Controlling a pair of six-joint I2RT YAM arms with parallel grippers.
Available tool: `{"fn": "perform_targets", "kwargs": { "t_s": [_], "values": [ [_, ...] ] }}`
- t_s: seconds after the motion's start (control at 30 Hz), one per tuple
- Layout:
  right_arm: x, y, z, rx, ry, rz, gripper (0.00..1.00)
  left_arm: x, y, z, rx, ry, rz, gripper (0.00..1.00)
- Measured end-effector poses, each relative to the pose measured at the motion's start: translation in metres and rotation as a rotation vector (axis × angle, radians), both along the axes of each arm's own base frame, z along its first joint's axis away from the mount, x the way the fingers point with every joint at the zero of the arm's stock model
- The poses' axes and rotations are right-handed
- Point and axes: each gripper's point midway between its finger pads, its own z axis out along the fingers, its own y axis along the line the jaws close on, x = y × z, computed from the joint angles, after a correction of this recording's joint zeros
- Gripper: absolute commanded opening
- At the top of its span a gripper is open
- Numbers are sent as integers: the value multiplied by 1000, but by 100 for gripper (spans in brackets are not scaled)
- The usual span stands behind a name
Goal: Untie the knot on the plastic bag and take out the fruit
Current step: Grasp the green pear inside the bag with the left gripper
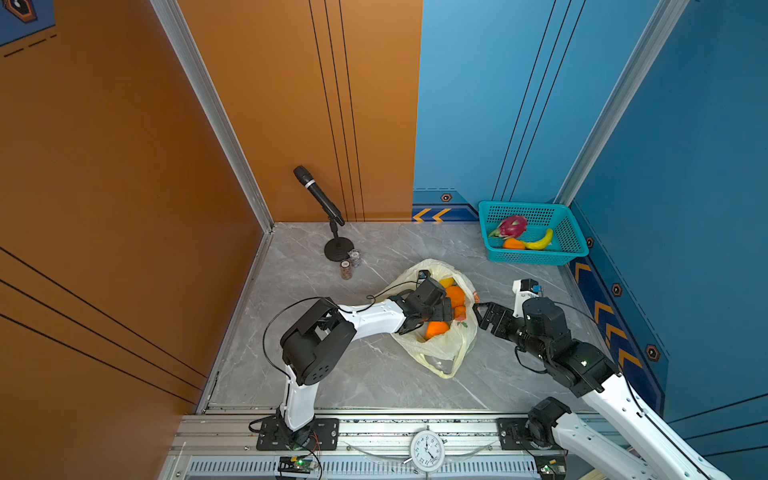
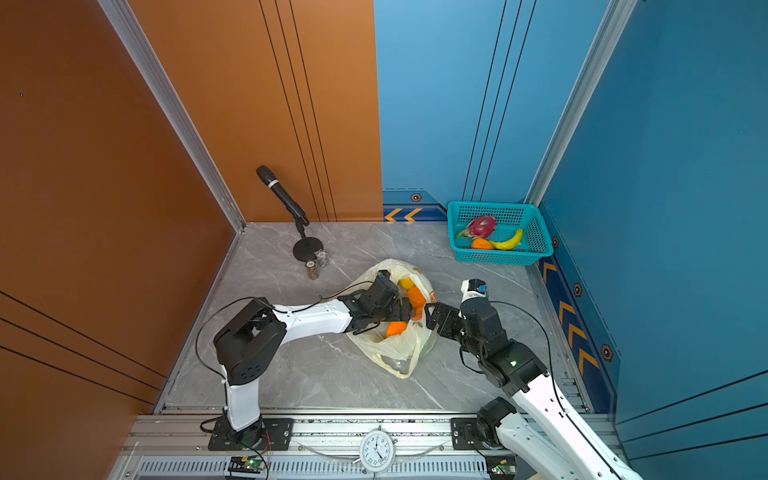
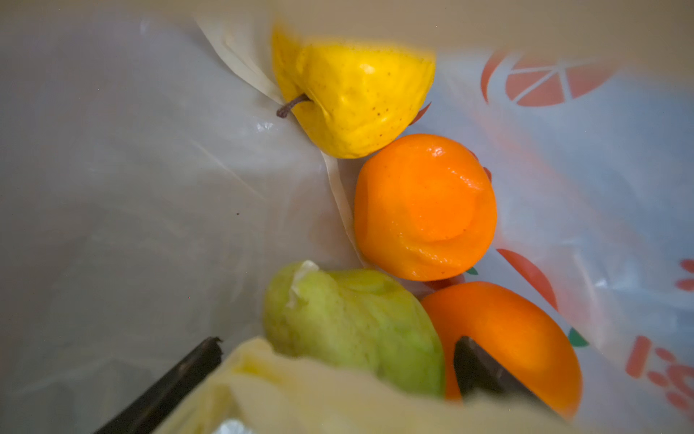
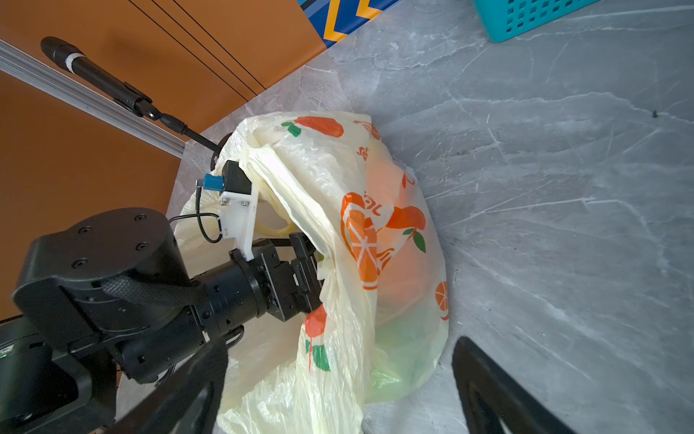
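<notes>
Four fruits at least lie inside the plastic bag [image 1: 440, 353], so the job looks partly done. On the counter [image 1: 332, 374] the bag gapes open, its handles [image 1: 446, 368] loose and no knot showing; untying seems finished. The teal basket [image 1: 536, 257] in the far corner contains a dragon fruit [image 1: 513, 226], a small orange [image 1: 514, 244] and a banana [image 1: 540, 241]. The left gripper [image 3: 340, 344] sits inside the bag, spread wide astride a green fruit [image 3: 349, 323], not clamping it. The right gripper [image 1: 480, 316] hovers just beside the bag, wide apart and empty. A yellow fruit [image 3: 356, 97], a round orange [image 3: 424, 206] and a second orange [image 3: 507, 338] lie alongside.
</notes>
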Motion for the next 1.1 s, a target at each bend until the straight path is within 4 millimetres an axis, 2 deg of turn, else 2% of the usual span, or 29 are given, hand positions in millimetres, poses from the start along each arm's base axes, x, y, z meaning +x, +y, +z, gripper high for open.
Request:
{"fn": "perform_targets", "kwargs": {
  "t_s": [0.3, 0.5, 0.7, 0.8, 0.93, 1.1],
  "values": [
    [-3, -2, -1, 1, -2, -3, 94, 4, -10, -21, 63, 33, 0, 90],
    [-2, -2, -6, -6, 10, -3, 94, 3, -1, -28, 152, 28, -6, 70],
    [-1, 0, -23, -34, 58, 2, 94, 2, 1, -27, 172, 22, -22, 59],
    [-1, 2, -31, -48, 80, 8, 94, 1, 2, -23, 173, 19, -28, 53],
    [-1, 4, -42, -65, 107, 13, 94, 1, -1, -5, 143, 1, -32, 43],
    [5, 6, -49, -82, 116, 9, 88, -1, -3, 23, 95, -30, -38, 42]
  ]
}}
